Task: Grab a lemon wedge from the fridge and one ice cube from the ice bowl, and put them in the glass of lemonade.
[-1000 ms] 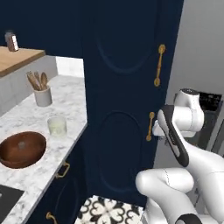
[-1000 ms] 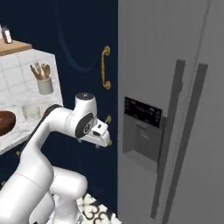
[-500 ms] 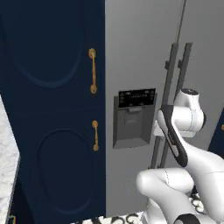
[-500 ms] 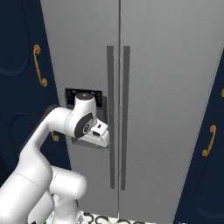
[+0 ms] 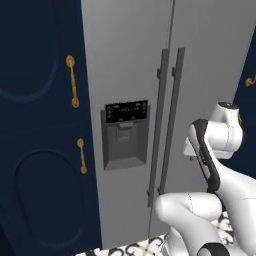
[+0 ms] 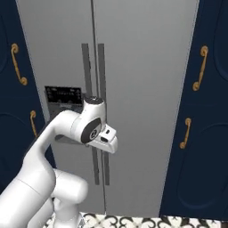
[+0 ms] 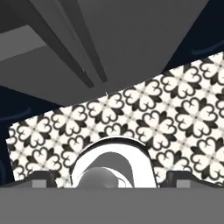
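Navy cabinets (image 5: 35, 125) on far left of left base view, gold handles (image 5: 73, 81) one above the other along their right edge. Next to them the fridge (image 5: 130, 60), tall grey, both doors shut; black dispenser panel (image 5: 126, 131) on its left door, two long vertical bar handles (image 5: 167, 115) side by side at the centre seam. Arm (image 5: 215, 145) rises at lower right, folded, wrist close in front of the right fridge door, not touching it as far as visible. Right base view: navy cabinet left, fridge (image 6: 147, 67) centre with the bar handles (image 6: 93, 67), more navy cabinets (image 6: 209, 133) with gold handles (image 6: 199, 68) right. Gripper (image 6: 108, 141) sits low in front of the fridge handles, angled down; jaws hidden by the hand body, cannot tell if apart or together. Hand view: lower fridge front (image 7: 131, 39) across the top, black-and-white patterned floor tile (image 7: 175, 118) beneath it. Fingertips (image 7: 41, 178) dark at bottom corners, barely showing
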Tool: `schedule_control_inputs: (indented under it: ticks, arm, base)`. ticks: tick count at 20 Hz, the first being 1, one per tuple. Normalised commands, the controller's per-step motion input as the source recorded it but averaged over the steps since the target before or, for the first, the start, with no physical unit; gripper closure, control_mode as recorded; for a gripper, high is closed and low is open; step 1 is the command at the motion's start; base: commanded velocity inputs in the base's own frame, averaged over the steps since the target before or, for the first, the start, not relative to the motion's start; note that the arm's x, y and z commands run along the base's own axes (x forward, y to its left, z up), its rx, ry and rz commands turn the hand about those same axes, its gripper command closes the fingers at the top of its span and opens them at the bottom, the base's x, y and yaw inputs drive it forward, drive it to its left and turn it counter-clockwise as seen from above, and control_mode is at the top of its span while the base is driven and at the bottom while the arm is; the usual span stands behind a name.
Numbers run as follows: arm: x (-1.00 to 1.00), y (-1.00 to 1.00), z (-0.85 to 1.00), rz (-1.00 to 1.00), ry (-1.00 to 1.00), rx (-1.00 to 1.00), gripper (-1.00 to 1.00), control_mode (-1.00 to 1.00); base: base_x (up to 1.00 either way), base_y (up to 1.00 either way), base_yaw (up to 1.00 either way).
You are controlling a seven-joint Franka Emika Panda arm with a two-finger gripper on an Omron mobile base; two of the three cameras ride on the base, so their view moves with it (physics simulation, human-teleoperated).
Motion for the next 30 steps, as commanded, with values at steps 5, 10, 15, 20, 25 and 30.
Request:
schedule_control_inputs:
  ticks: [5,10,15,20,25,30]
  arm:
    - [0.00,0.00,0.00,0.00,0.00,0.00,-1.00,1.00]
    - [0.00,0.00,0.00,0.00,0.00,0.00,-1.00,1.00]
    - [0.00,0.00,0.00,0.00,0.00,0.00,-1.00,1.00]
    - [0.00,0.00,0.00,0.00,0.00,0.00,-1.00,1.00]
    - [0.00,0.00,0.00,0.00,0.00,0.00,-1.00,1.00]
    - [0.00,0.00,0.00,0.00,0.00,0.00,-1.00,1.00]
  base:
    - [-0.56,0.00,0.30]
    - [-0.56,-0.20,0.09]
    - [-0.58,-0.07,0.00]
    - [0.01,-0.03,0.00]
    - [0.18,-0.34,0.00]
    - [0.19,-0.21,0.00]
